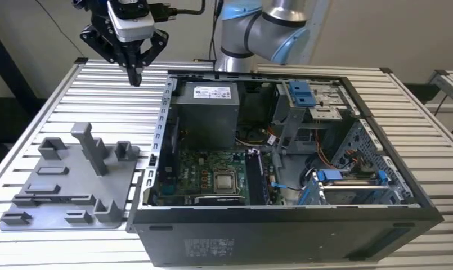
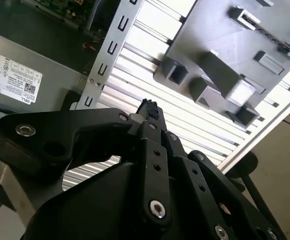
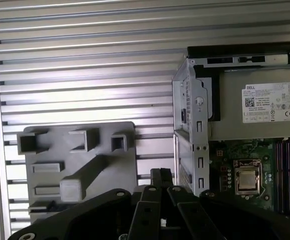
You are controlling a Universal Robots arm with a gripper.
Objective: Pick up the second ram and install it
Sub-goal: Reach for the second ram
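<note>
The gripper (image 1: 136,76) hangs clenched on nothing, well clear of the tray (image 1: 64,171), whose slot at the end farthest from it holds the ram (image 2: 269,31) on edge, so coming down unopened it could jam onto that thin stick and chip it.

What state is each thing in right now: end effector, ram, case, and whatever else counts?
Case: on its side, panel off, inside exposed.
Processor: bare, no cooler on it.
Tray: flat on the table, beside the case.
Ram: on edge in a tray slot, not gripped.
End effector: shut, empty, hanging above the table, clear of tray and case.
</note>
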